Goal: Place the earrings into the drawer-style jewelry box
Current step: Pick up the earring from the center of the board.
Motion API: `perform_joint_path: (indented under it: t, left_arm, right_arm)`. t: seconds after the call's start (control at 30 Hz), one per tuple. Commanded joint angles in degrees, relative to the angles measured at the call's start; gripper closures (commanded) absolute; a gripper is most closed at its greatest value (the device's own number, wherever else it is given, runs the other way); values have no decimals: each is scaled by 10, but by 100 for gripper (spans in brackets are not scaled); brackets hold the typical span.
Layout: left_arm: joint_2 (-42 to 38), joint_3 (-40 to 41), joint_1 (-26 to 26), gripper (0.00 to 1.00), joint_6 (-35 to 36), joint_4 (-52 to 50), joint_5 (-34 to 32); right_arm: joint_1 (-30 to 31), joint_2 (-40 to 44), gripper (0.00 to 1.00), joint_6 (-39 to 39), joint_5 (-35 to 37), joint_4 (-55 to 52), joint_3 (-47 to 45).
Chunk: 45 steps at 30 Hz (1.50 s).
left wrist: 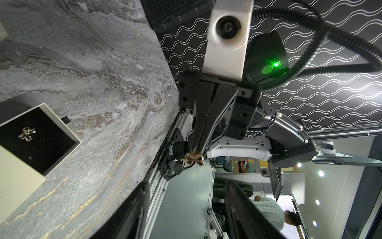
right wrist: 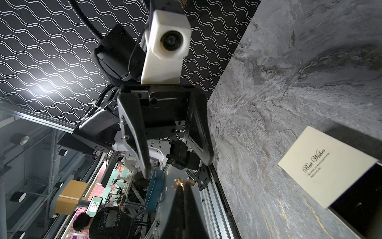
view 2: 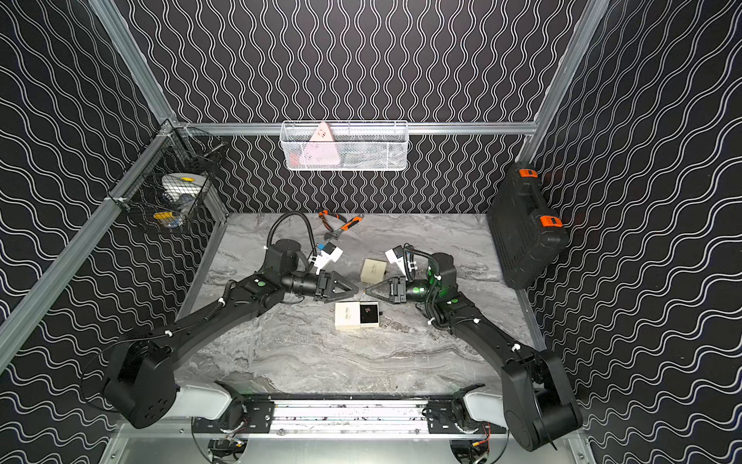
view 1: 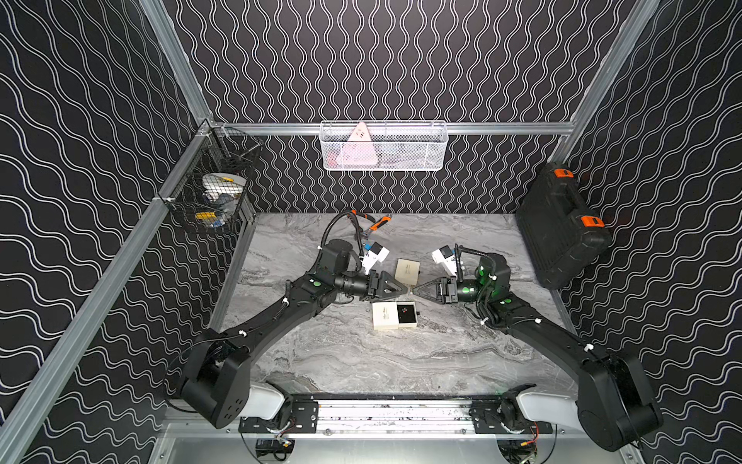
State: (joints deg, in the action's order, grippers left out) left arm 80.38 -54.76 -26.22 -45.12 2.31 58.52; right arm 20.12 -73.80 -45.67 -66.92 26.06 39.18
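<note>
The jewelry box is a cream sleeve with its black drawer pulled out. One gold earring lies in the drawer. My right gripper is shut on another earring above the table, just behind the drawer. My left gripper faces it tip to tip. Its jaws stand open and empty, just short of that earring.
A second cream box sits behind the gripper tips. Orange-handled pliers lie at the back of the marble table. A black tool case leans at the right wall. Wire baskets hang at the back and left.
</note>
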Motion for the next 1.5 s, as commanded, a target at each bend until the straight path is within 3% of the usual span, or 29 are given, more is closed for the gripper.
perform_joint_path:
  t: [0.0,0.17,0.37,0.7,0.97,1.47]
  left_arm:
    - [-3,14,-1,40,-13,37,28]
    - [-5,30,-2,51,-40,75,33]
    - [-2,46,-2,53,-94,147,41]
    - [0,37,-2,56,-85,129,38]
    - [-2,41,-3,71,-93,138,38]
    - [1,48,-3,64,-117,174,43]
  right_arm:
    - [1,-9,100,-24,-12,58,5]
    - [4,-26,100,-45,-15,99,5]
    - [11,-37,100,-51,-14,116,3]
    - [24,-49,100,-50,-13,121,5]
    - [33,-52,100,-50,-12,123,7]
    - [38,-57,100,-49,-13,121,7]
